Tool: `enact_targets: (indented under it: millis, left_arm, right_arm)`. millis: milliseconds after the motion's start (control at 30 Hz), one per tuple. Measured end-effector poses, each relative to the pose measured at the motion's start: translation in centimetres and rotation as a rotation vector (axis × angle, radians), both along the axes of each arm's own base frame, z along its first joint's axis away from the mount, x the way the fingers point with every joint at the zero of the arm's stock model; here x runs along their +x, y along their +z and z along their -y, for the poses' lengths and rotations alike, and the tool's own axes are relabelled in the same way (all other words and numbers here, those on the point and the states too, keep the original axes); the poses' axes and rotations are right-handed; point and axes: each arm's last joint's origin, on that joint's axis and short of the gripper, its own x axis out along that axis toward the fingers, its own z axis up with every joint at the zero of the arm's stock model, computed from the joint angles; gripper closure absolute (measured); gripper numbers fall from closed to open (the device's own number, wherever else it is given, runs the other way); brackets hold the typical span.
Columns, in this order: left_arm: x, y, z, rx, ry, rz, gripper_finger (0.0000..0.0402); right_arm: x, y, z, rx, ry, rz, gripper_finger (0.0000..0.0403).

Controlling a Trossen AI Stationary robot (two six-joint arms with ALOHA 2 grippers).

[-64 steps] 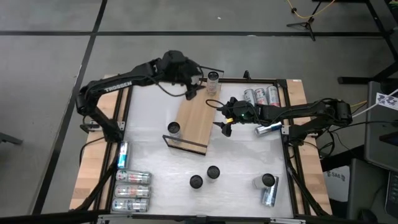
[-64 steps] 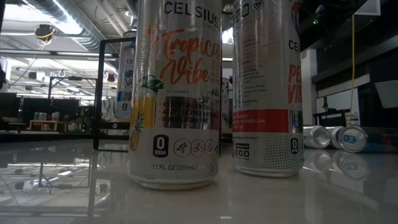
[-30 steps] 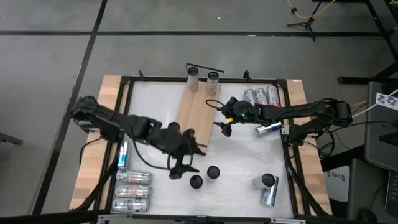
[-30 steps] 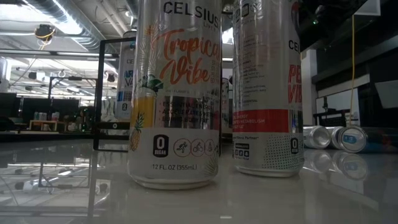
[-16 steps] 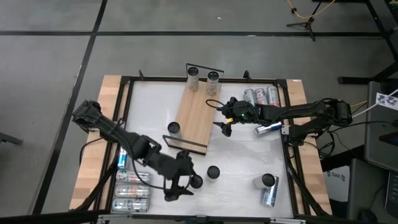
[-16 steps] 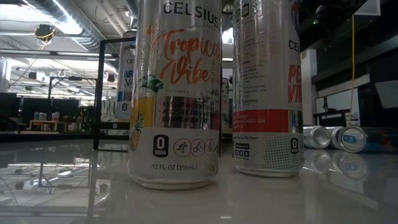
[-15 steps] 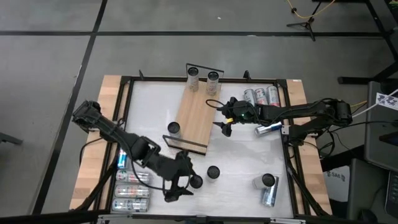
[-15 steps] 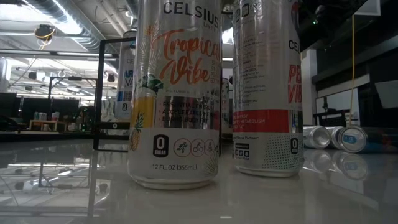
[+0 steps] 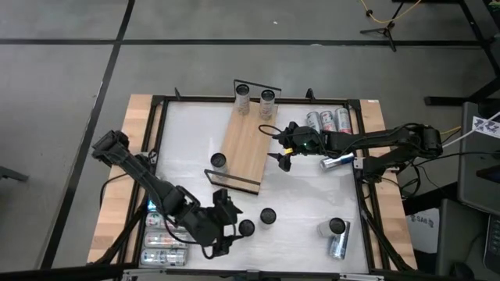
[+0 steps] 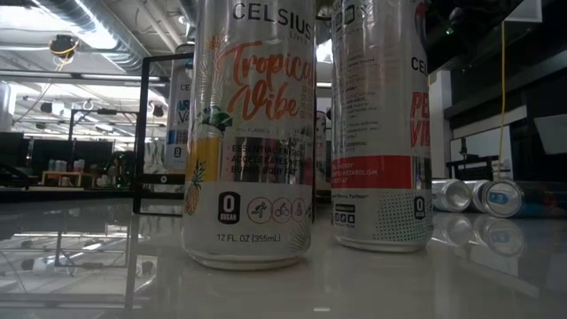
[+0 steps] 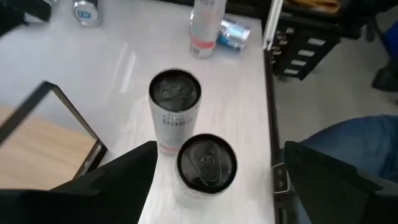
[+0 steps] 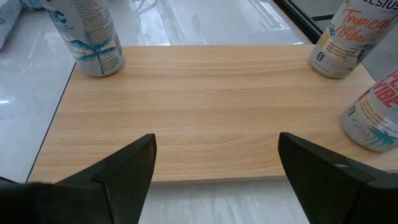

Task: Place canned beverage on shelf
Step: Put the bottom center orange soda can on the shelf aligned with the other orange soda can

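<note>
The shelf [image 9: 246, 144] is a light-wood board with black wire rails, lying on the white table. Two cans [image 9: 242, 95] stand at its far end and one [image 9: 218, 161] at its near end. Two black-topped cans [image 9: 246, 228] [image 9: 268, 215] stand on the table near the front. My left gripper [image 9: 228, 228] is open just left of them. In the left wrist view its fingers [image 11: 118, 180] flank the nearer can [image 11: 205, 165] without touching, and the other can [image 11: 175, 109] stands behind. My right gripper [image 9: 281, 160] is open and empty at the shelf's right edge [image 12: 205, 112].
Several cans lie at the table's near left [image 9: 164, 238] and far right [image 9: 328, 119]. One can lies by the right arm [image 9: 337, 160], and two more are at the near right [image 9: 336, 228]. The low view shows two standing cans [image 10: 248, 133] close up. A person's blue-clad leg [image 11: 348, 143] shows beyond the table edge.
My left gripper has gone from the shelf's far end toward the table's near edge, and now stands open beside the two standing cans. The cans and the shelf have not moved. My right arm has kept still.
</note>
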Motion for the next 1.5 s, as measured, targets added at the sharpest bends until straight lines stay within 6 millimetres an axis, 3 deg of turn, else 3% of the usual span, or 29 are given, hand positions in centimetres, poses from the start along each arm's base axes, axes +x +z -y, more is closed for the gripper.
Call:
enact_targets:
  millis: [400, 900, 1500]
  left_arm:
    - [2.2, -4.8, 1.3, 0.042, 0.075, -0.089, 0.0059]
    - [3.8, -8.7, 2.3, 0.037, 0.104, -0.139, 0.0059]
    - [4.0, -9.3, 2.5, 0.029, 0.088, -0.163, 0.0059]
  right_arm:
    - [0.0, 0.0, 0.0, 0.000, 0.000, 0.000, 0.0070]
    - [0.0, 0.0, 0.0, 0.000, 0.000, 0.000, 0.0070]
    - [0.0, 0.0, 0.0, 0.000, 0.001, 0.000, 0.0070]
